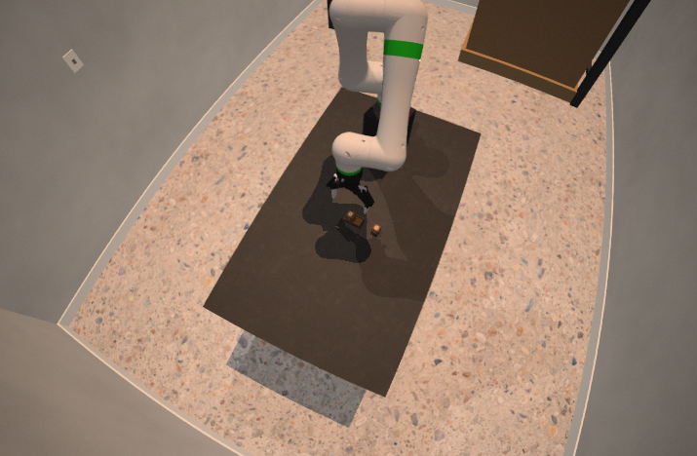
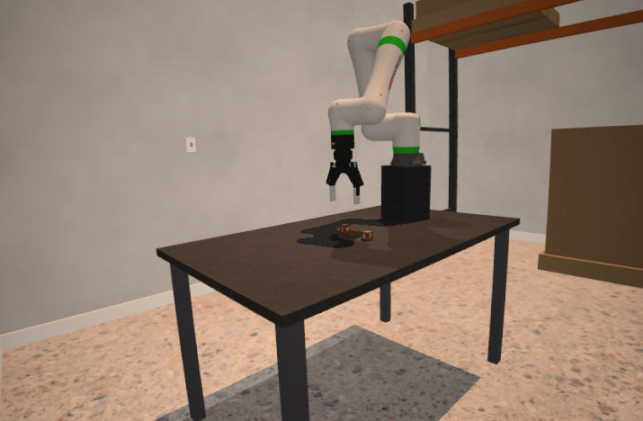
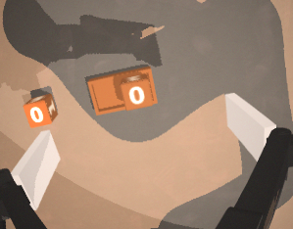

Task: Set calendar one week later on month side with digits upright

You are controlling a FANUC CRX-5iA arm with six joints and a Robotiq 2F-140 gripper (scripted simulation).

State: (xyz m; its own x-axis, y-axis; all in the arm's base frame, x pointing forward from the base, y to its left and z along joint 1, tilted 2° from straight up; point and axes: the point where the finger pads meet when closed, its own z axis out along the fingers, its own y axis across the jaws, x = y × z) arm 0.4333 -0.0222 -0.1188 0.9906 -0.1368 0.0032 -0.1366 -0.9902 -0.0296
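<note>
Two cubes are showing zeros in the wrist view: one (image 1: 350, 214) (image 2: 345, 228) (image 3: 136, 95) is sitting in the tray (image 1: 358, 221) (image 2: 351, 235) (image 3: 106, 93), upper centre; the loose one (image 1: 376, 229) (image 2: 367, 236) (image 3: 37, 114) is lying left. The gripper (image 1: 350, 201) (image 2: 344, 201) (image 3: 138, 128) is hovering wide open, empty, probably needing to grasp the loose one next.

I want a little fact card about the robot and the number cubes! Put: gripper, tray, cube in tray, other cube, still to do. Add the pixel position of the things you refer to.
Gripper: open (image 1: 350, 201) (image 2: 344, 201) (image 3: 143, 142), up above the table, holding nothing
Tray: orange-brown (image 1: 357, 221) (image 2: 352, 235) (image 3: 107, 94), on the table, one end bare
Cube in tray: orange (image 1: 350, 214) (image 2: 345, 228) (image 3: 136, 95), white 0 showing in the wrist view
Other cube: orange (image 1: 376, 229) (image 2: 367, 236) (image 3: 37, 114), on the table outside the tray, also showing a white 0
Still to do: put the other cube in the tray beside the first
</note>
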